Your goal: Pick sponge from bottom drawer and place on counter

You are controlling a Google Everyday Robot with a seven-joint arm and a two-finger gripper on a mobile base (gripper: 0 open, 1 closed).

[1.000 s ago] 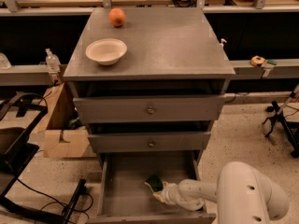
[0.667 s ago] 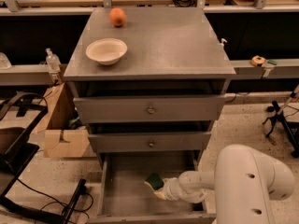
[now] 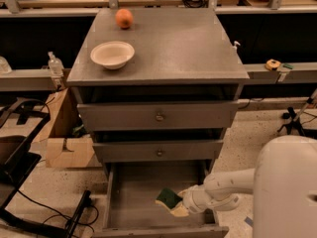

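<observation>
The bottom drawer is pulled open at the foot of the grey cabinet. The sponge, dark green over yellow, is tilted above the drawer floor at its right side. My gripper reaches into the drawer from the right and is shut on the sponge's right end. The white arm and its large shell fill the lower right. The counter is the flat grey top of the cabinet.
A white bowl and an orange fruit sit on the counter's left side. Two shut drawers with round knobs are above the open one. A cardboard box and black cables lie on the floor at left.
The gripper and sponge have shifted up and slightly right within the drawer; the sponge now sits tilted off the drawer floor. The arm's shell has moved closer to the camera.
</observation>
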